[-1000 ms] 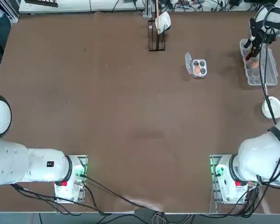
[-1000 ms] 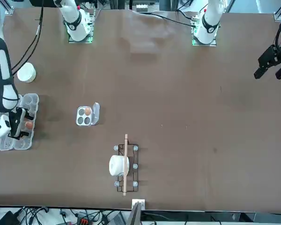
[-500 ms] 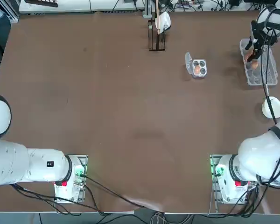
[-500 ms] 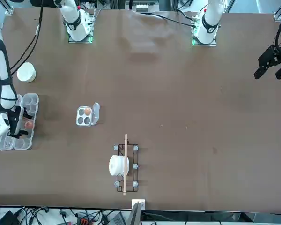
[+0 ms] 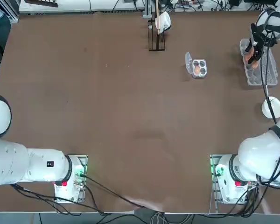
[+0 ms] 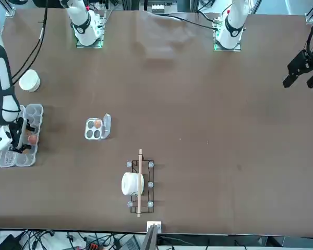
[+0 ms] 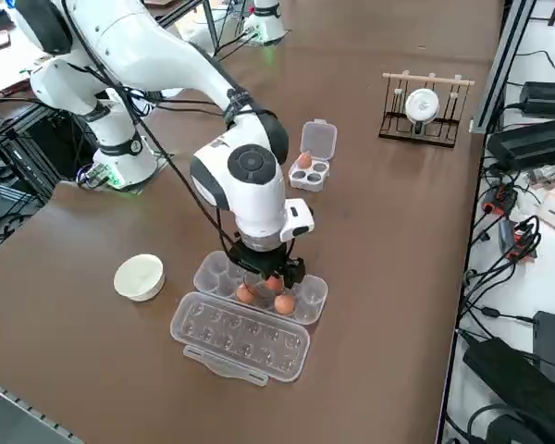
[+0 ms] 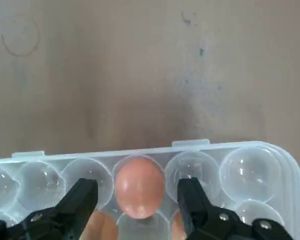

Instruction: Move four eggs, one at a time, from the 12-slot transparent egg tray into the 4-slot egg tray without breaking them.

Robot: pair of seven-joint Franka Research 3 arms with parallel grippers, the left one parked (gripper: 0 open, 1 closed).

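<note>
Egg (image 8: 138, 186) in 12-slot transparent egg tray (image 5: 266, 70), upper right of top view | right gripper (image 8: 137, 200) straddles it, jaws wide | step: second pick; 4-slot egg tray (image 5: 199, 68) holds one | next: close gently, lift straight.

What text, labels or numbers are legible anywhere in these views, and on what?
None legible.
The 12-slot transparent egg tray, 4-slot egg tray and eggs carry no visible print.
A dark square mark on the parked left arm: too small to read.
</note>
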